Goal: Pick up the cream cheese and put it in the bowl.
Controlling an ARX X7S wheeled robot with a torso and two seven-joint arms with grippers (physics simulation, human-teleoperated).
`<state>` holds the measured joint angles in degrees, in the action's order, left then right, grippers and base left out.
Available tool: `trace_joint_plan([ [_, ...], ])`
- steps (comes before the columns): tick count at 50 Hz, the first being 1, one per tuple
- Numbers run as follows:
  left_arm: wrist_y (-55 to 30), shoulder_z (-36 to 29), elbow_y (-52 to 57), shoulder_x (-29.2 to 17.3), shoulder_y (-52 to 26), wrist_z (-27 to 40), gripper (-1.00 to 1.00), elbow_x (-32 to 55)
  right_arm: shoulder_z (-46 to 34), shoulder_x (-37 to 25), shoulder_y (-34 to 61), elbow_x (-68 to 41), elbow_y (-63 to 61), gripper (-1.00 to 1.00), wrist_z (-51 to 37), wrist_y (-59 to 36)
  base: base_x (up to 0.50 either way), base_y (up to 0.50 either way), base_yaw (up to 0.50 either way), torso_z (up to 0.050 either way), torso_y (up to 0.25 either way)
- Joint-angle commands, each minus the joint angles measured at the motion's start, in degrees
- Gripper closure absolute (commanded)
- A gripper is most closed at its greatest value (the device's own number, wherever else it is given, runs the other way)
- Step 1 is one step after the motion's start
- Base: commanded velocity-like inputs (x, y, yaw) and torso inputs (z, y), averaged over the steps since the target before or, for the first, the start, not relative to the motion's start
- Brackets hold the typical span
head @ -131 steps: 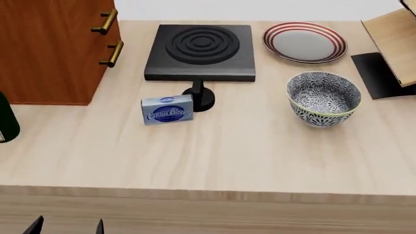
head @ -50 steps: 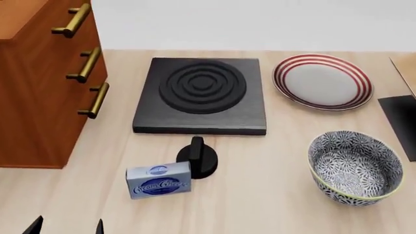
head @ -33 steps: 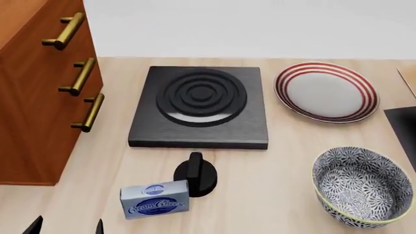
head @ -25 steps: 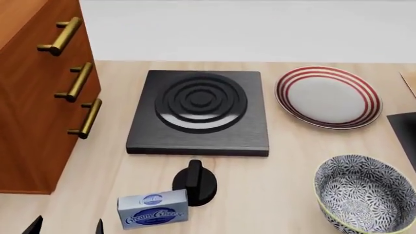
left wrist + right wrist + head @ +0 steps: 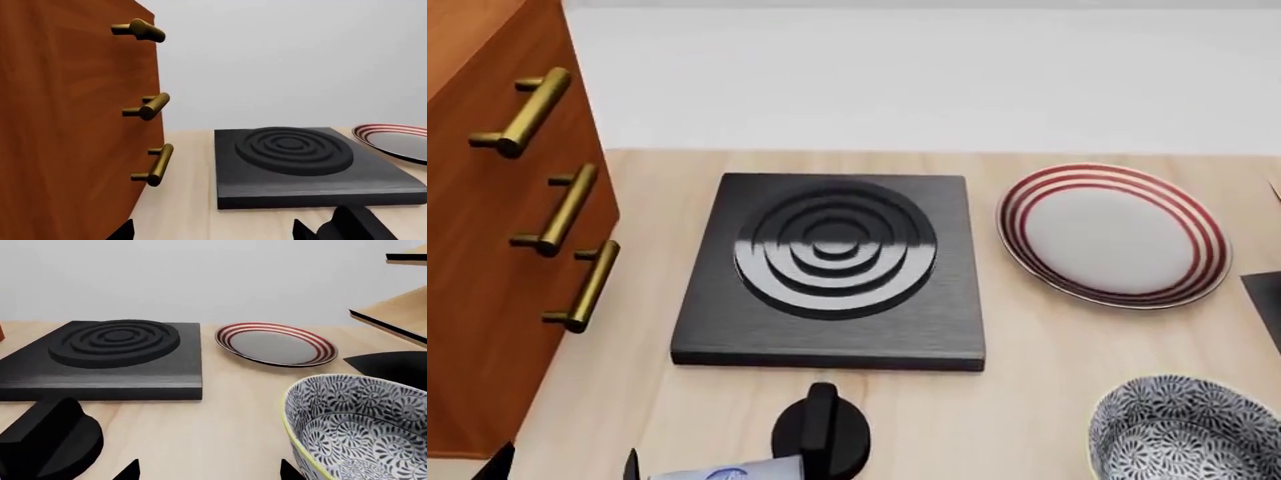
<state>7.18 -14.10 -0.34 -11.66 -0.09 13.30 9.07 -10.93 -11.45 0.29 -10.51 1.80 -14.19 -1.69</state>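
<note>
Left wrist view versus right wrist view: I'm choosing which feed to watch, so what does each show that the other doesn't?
Only the left wrist view shows the wooden cabinet and its brass handles. Only the right wrist view shows the bowl, close in, and a wooden board with a black piece beneath it. Both show the black burner block, the knob, the red-ringed plate, whole only in the right wrist view, and the table. Neither shows the cream cheese.
</note>
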Motion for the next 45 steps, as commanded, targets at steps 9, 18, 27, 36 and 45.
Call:
trace_joint_plan([
  [9,0.1,-0.5,-0.1,-0.4,-0.1,0.6,-1.0,0.2,-0.5,-0.4,0.0,-0.4,-0.1,-1.0,-0.5,0.1,0.21,0.0,0.0,0.0,0.0],
  [18,0.2,-0.8,-0.2,-0.6,-0.1,0.8,-1.0,0.4,-0.8,-0.6,0.0,-0.5,-0.2,-1.0,-0.7,0.0,0.21,0.0,0.0,0.0,0.0],
  [27,0.0,-1.0,0.2,-0.8,-0.1,1.1,-1.0,0.6,-1.0,-0.7,0.1,-0.6,-0.2,-1.0,-0.9,-0.1,0.21,0.0,0.0,0.0,0.0],
  [36,0.4,-1.2,-0.2,-0.9,-0.2,1.4,-1.0,0.7,-1.3,-0.9,0.2,-0.7,0.1,-1.0,-1.0,0.3,0.21,0.01,0.0,0.0,0.0],
  [45,0.2,-1.7,-0.7,-1.0,-0.5,2.0,-1.0,0.2,-1.5,-1.0,0.3,-1.4,0.2,-1.0,-0.8,0.2,0.21,0.02,0.0,0.0,0.0],
])
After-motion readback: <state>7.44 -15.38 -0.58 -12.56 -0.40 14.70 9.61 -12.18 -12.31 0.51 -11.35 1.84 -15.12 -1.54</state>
